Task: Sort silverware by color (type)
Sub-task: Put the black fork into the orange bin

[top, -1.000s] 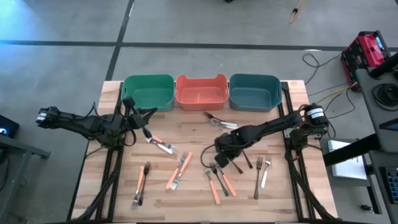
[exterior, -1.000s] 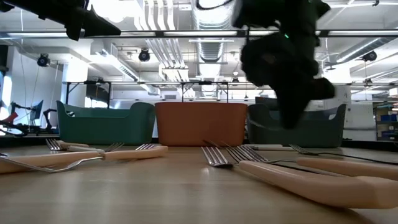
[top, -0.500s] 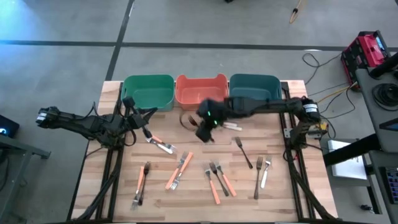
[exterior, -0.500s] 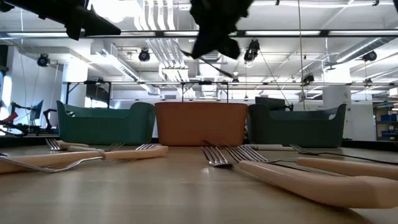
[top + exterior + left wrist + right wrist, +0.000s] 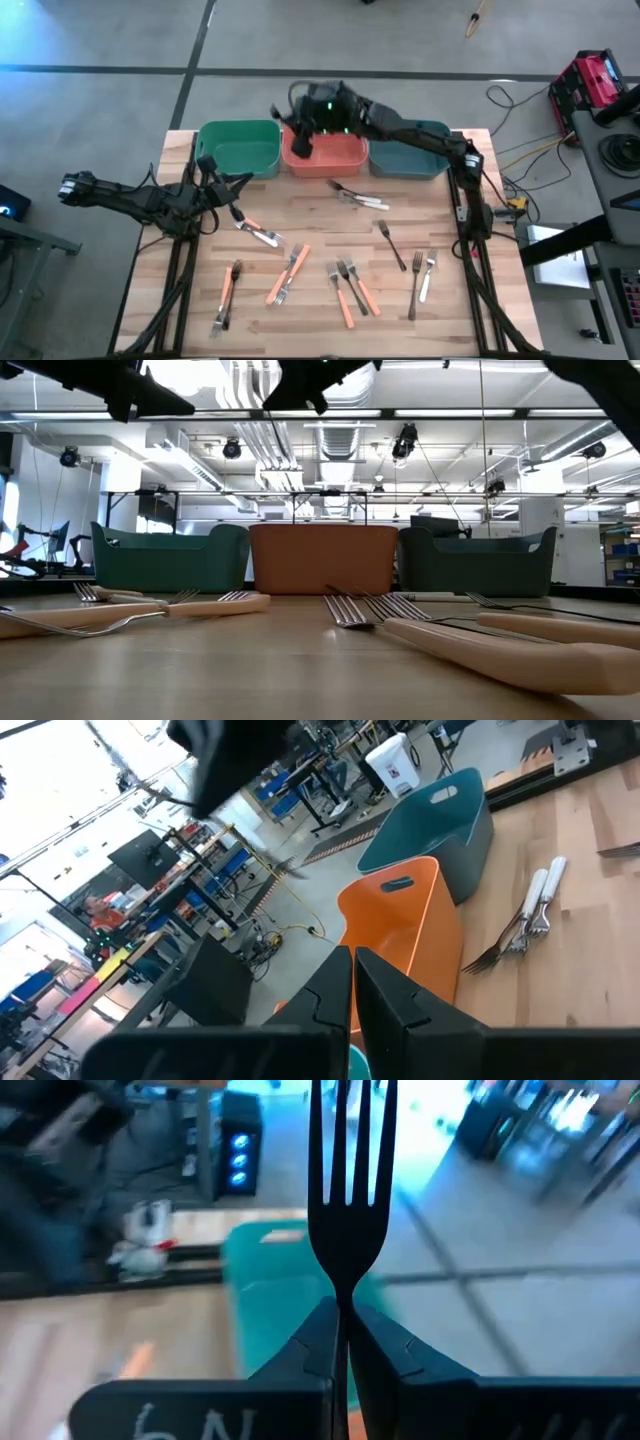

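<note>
i see three bins [image 5: 324, 148] in a row at the table's [image 5: 470, 330] twelve o'clock edge, forks [image 5: 345, 285] scattered toward six.

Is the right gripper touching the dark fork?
Touching. In the right wrist view, the right gripper has its two fingers closed on the dark fork, whose neck sits pinched between them, tines pointing away.

A robotics lab or workshop — exposed ceiling ducts [image 5: 270, 440], strip lights, bare concrete floor [image 5: 100, 100], equipment racks [image 5: 215, 890] behind.

Pale wood-plank table [image 5: 310, 310], matt plastic bins [image 5: 322, 152]
</note>
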`<state>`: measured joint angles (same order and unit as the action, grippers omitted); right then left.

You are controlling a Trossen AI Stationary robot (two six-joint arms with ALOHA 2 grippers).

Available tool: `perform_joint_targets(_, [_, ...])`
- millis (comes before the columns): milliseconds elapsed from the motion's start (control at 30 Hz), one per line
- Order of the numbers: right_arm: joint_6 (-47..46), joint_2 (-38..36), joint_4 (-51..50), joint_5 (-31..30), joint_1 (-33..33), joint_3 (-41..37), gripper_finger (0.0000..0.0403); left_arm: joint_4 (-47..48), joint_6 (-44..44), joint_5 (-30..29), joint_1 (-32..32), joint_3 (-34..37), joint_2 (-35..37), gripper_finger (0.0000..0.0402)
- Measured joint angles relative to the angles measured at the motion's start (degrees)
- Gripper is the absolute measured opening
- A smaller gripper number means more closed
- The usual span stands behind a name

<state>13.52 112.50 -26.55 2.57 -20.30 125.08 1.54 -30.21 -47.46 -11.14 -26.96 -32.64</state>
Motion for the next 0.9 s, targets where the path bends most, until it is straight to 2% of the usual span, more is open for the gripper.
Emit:
perform_joint_targets(167, [7.97,6.46,-6.27,3.82,-4.49,9.98,0.0009,0.0,4.35,0.0,-0.02,0.0,0.0,0.0])
perform_joint_targets(367, [16.13,8.51,-15.0,6.88,-9.57,7.55,0.0009,0.0,9.84,0.0,0.0,0.0,0.01,0.0])
perform_joint_targets(667, [18.31,14.13,-28.88,12.43,-14.19,6.53,0.0009,-0.25,9.97,-0.04,-0.02,0.0,-0.37,0.0])
perform_joint_targets(900, [20.84,18.09,-30.19,12.4,-14.61,6.46,0.0009,-0.24,9.85,-0.1,-0.02,0.0,-0.42,0.0])
